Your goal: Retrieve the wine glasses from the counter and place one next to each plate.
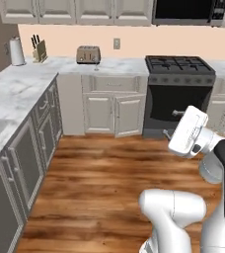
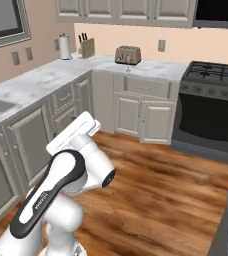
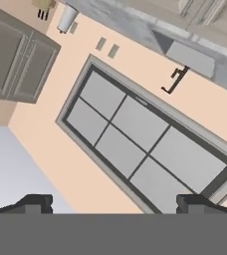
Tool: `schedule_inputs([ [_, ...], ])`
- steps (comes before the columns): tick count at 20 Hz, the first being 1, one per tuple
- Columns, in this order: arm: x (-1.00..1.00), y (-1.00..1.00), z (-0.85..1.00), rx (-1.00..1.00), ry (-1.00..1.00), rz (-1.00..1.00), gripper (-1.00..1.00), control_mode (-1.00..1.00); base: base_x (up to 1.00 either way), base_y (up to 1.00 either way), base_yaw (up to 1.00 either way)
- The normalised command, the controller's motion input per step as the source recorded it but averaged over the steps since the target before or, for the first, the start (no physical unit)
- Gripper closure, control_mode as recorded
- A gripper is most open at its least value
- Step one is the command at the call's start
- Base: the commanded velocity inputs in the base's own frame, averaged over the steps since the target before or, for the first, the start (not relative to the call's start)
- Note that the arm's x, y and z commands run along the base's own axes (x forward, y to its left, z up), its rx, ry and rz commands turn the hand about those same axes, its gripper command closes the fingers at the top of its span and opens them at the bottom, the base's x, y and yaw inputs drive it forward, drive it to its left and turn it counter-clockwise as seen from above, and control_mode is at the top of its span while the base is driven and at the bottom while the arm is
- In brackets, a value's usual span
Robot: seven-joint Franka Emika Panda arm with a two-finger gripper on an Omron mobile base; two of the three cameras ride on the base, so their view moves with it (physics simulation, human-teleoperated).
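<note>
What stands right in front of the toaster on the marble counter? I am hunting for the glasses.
One clear stemmed wine glass stands upright on the white marble counter, just before the brown two-slot toaster. A second glass cannot be made out; the toaster's body may cover whatever is behind it.

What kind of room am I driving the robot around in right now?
A home kitchen: a marble counter over panelled cabinets, a black gas stove, and a toaster by the wall.
</note>
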Motion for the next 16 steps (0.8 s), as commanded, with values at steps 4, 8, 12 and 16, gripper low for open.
schedule_inputs([
  [4, 0.0, 0.0, 0.0, 0.0, 0.0, 0.0, -1.0, 1.0, 1.0, 0.54, -0.01],
  [8, 0.0, 0.0, 0.0, 0.0, 0.0, 0.0, -1.0, 1.0, 1.0, 0.15, -0.06],
  [12, 0.0, 0.0, 0.0, 0.0, 0.0, 0.0, -1.0, 1.0, 1.0, 0.26, -0.18],
  [16, 0.0, 0.0, 0.0, 0.0, 0.0, 0.0, -1.0, 1.0, 1.0, 0.61, -0.31],
])
